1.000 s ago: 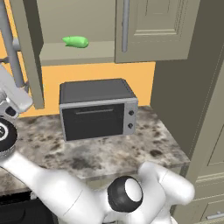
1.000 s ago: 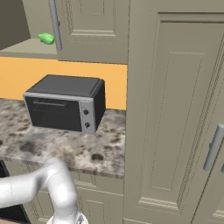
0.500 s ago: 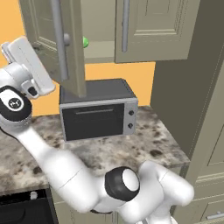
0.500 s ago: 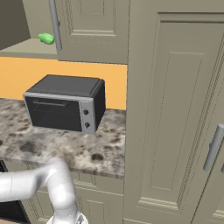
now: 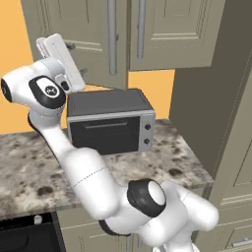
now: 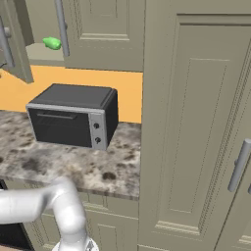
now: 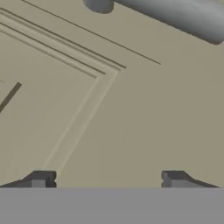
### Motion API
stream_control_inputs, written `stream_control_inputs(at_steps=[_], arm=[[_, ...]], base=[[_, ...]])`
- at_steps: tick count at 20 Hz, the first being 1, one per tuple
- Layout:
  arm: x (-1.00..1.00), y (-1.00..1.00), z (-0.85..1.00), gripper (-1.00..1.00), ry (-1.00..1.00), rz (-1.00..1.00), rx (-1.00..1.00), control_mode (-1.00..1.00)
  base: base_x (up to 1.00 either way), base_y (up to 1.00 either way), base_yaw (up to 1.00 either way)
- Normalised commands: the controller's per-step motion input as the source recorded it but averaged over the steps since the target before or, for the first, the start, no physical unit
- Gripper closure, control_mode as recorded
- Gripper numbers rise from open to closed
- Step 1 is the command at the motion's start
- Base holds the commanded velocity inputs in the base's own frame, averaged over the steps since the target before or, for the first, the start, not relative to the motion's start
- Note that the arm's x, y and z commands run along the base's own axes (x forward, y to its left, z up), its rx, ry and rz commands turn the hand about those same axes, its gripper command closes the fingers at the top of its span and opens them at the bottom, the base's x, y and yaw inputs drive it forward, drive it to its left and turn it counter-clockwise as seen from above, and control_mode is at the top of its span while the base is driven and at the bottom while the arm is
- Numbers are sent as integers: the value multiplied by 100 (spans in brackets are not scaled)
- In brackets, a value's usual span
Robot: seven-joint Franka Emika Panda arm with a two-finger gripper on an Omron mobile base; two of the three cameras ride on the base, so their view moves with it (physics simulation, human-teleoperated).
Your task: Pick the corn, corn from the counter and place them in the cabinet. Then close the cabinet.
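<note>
The gripper faces the beige panelled cabinet door, fingers apart and holding nothing; its grey bar handle runs just beyond the fingertips.

The arm consists of glossy white rounded links with dark joint caps; the pincer carries two small dark grey squared fingertips.

left base view: looked forward from behind-left at the toaster oven.
right base view: faced it from behind-right.
hand view: sat close against the cabinet door.
</note>
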Motion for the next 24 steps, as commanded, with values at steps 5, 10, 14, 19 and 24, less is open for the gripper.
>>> stream_control_inputs(at_steps=[5,10,14,19,24], arm=[[100,-100,-21,-100,12,1,3,-100],[100,-100,-1,-100,10,1,2,-100],[100,-100,-10,-100,16,0,4,-100],[100,-100,-17,-100,16,0,5,-100],[6,-72,-9,-100,0,5,0,-100]], base=[[0,0,0],[0,0,0],[0,0,0],[0,0,0],[0,0,0]])
